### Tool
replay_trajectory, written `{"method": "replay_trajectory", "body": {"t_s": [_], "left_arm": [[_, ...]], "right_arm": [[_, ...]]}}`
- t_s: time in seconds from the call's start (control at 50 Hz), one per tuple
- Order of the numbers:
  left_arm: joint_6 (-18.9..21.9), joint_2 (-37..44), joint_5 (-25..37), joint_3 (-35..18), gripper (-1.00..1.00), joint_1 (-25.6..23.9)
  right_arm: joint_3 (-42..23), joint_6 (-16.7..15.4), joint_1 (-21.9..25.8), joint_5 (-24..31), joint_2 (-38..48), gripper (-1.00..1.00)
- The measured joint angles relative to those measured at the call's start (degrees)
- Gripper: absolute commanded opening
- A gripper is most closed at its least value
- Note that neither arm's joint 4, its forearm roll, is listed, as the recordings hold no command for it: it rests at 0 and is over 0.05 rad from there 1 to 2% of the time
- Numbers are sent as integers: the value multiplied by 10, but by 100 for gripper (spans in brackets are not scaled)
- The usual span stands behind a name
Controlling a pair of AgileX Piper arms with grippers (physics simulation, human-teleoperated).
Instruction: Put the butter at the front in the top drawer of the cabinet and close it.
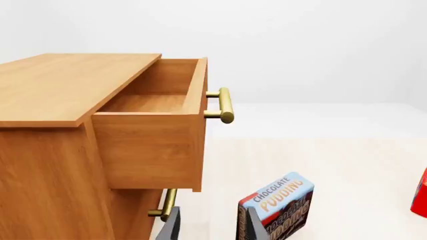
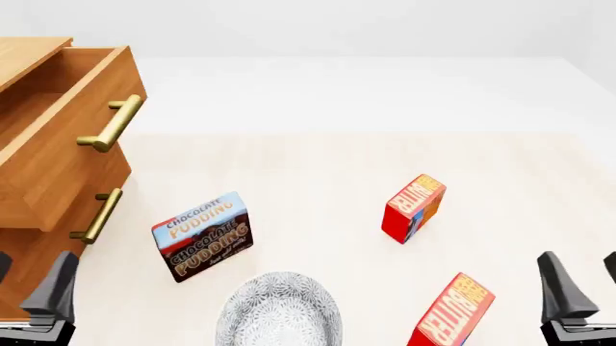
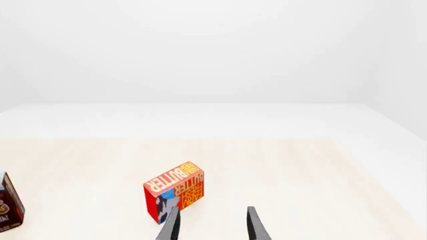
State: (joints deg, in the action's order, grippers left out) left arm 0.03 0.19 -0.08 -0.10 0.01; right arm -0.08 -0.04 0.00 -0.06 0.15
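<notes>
Cabinet [image 2: 29,180]: at the table's [image 2: 318,166] left edge; top drawer [image 2: 58,137] pulled out, interior bare.

Butter [image 2: 452,311]: front carton, standing near the table's front edge, right of centre, apart from both grippers, beside and left of the right gripper [image 2: 578,292].

Second butter carton [image 2: 414,207]: farther back, mid-table.

Chocolate pudding box [image 2: 202,236]: left of centre, below the drawer.

Grey bowl [image 2: 279,310]: front edge, centre.

Right gripper: fingers spread, holding nothing.

Left gripper [image 1: 210,225]: fingers spread, empty, near the front-left corner, well apart from the butter.

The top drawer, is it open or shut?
Open. The top drawer juts out from the cabinet, and what shows of its inside is bare wood.
</notes>
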Motion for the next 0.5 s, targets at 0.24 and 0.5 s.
{"method": "replay_trajectory", "body": {"t_s": [0.24,0.5], "left_arm": [[0,2,0,-2,100,0],[9,19,-2,-5,100,1]], "right_arm": [[0,0,0,-1,1,100],[0,-1,0,0,1,100]]}}
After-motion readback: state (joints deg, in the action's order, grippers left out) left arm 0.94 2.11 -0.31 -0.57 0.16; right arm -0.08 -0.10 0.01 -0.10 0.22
